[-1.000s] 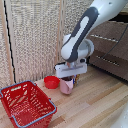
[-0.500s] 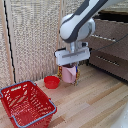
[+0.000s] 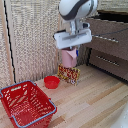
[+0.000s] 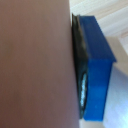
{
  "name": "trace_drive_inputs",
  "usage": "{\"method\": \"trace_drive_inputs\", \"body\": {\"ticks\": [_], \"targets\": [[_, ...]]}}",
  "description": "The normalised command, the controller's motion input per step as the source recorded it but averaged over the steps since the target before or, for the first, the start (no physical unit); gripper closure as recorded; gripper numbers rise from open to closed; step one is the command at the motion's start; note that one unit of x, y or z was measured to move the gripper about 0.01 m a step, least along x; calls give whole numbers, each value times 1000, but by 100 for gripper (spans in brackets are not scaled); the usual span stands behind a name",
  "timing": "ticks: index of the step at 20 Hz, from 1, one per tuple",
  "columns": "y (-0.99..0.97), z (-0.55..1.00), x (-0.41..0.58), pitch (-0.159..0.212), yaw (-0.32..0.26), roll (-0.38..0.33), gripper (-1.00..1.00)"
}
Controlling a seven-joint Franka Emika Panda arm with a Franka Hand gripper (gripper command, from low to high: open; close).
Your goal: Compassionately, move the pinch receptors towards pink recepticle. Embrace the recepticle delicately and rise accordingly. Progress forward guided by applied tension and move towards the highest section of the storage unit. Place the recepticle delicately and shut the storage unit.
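My gripper (image 3: 70,50) hangs from the white arm and is shut on the pale pink cup (image 3: 69,57). It holds the cup upright in the air, above a patterned box. In the wrist view the cup (image 4: 32,64) fills most of the picture, with one dark blue fingertip (image 4: 97,70) pressed against its side. The dark brown dresser (image 3: 114,70) stands at the exterior view's right. Its top drawer (image 3: 109,31) with a silver bar handle (image 3: 106,38) is just right of the gripper and looks pulled out. The lower drawer (image 3: 107,61) sits below it.
A low red bowl (image 3: 51,81) lies on the wooden floor below and left of the cup. The patterned box (image 3: 69,74) stands beside the bowl. A red wire-sided basket (image 3: 27,103) sits at the front left. A woven screen (image 3: 35,40) forms the back wall.
The arm has risen and carried the pink cup straight up off the floor. The bowl and basket have not moved.
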Motion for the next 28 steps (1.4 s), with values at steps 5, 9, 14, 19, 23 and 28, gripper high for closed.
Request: {"method": "trace_drive_inputs", "body": {"ticks": [5, 9, 14, 19, 23, 28], "targets": [[-47, 873, 374, 0, 36, -105, 100], [-104, 854, 366, 3, 31, -110, 100], [-135, 831, 318, 11, 7, -122, 100], [-287, 809, 349, 1, -58, -124, 100], [-462, 764, 345, 59, -160, -97, 100], [-482, 721, 320, 51, -198, -63, 100]]}}
